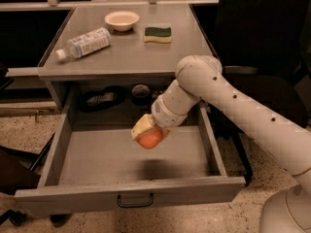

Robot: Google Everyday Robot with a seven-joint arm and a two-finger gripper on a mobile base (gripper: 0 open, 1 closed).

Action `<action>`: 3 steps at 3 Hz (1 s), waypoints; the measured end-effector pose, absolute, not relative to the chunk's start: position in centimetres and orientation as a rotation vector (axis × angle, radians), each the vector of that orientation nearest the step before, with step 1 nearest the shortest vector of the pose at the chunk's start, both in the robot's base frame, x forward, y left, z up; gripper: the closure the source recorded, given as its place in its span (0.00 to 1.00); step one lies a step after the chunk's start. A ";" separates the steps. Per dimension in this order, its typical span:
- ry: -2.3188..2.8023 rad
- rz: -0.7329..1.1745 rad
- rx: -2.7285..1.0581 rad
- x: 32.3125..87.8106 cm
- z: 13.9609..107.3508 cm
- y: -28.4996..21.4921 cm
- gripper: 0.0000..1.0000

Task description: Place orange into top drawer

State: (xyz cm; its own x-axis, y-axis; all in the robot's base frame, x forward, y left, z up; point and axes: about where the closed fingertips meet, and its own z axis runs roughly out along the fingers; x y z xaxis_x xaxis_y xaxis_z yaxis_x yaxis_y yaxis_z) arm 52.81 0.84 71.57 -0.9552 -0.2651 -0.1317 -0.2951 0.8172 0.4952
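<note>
The orange is round and bright, held in my gripper, whose cream fingers are shut around it. The gripper hangs above the middle of the top drawer, which is pulled fully out; the drawer is grey with a dark bar handle on its front panel. A shadow of the fruit falls on the drawer floor below it. My white arm reaches in from the right.
On the tabletop stand a white bowl, a lying plastic bottle and a green-and-yellow sponge. The dark back of the drawer holds a tape roll and a dark object. A dark chair stands at the right.
</note>
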 end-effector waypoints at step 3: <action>2.877 0.551 -0.393 56.5 66.9 4.7 1.00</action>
